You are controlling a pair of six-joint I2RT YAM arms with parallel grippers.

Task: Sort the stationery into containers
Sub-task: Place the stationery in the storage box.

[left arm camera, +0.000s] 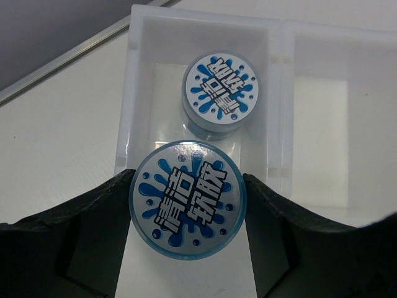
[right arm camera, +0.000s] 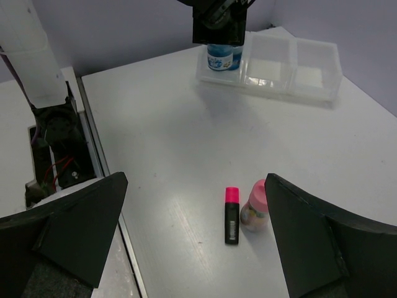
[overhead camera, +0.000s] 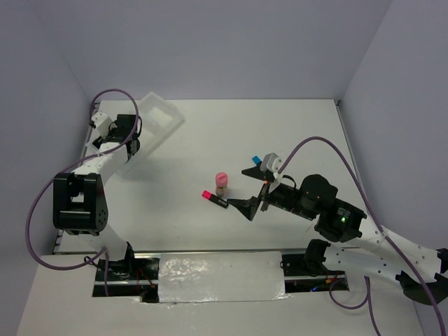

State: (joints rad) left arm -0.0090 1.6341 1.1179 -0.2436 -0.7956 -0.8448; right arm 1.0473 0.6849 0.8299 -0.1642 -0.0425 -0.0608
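My left gripper [left arm camera: 187,205] is shut on a round blue jar [left arm camera: 187,200] and holds it over the near edge of the end compartment of the white tray [left arm camera: 133,93]. A second blue jar [left arm camera: 220,93] lies in that compartment. In the top view the left gripper [overhead camera: 129,145] is at the tray [overhead camera: 166,115]. My right gripper [right arm camera: 195,186] is open and empty above the table. The pink-capped marker [right arm camera: 231,214] and the pink-capped bottle [right arm camera: 255,205] are side by side ahead of it. A blue-capped marker [overhead camera: 257,159] lies by the right gripper [overhead camera: 248,189]. I cannot make out the orange-capped marker.
The tray's other two compartments [right arm camera: 291,68] look empty. Grey walls close in the table on the left, far and right sides. A metal rail [right arm camera: 93,149] runs along the near edge by the arm bases.
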